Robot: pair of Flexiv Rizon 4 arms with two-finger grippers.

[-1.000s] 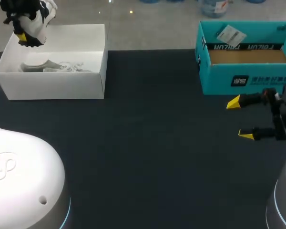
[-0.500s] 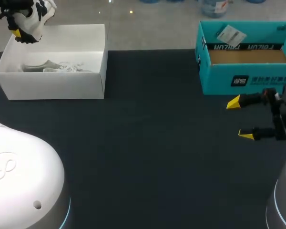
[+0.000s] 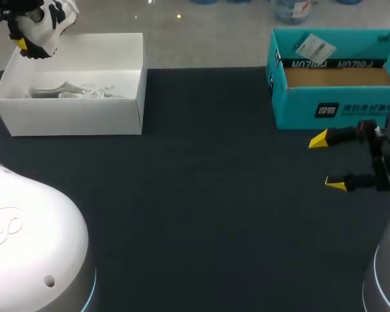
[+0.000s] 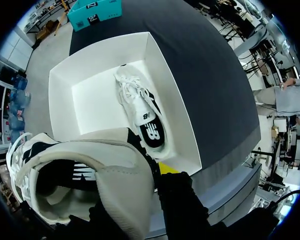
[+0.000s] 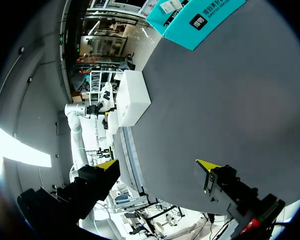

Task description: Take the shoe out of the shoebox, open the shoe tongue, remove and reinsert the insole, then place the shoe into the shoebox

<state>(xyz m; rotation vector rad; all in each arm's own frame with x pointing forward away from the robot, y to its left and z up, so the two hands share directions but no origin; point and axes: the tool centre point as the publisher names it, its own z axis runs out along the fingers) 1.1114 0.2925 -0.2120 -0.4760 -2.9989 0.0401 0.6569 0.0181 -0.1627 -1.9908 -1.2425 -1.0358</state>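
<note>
Head view: a white-and-black shoe [image 3: 52,19] is held clenched in the left gripper [image 3: 25,47] above the far left corner of the white shoebox [image 3: 78,117], which is set at the desk's [image 3: 214,214] far left corner. A second shoe [image 3: 71,91] is seen lying inside that box, along its near wall. The right gripper [image 3: 329,162] is released, fingers apart, by the desk's right edge, just before the teal box [image 3: 331,107].
</note>
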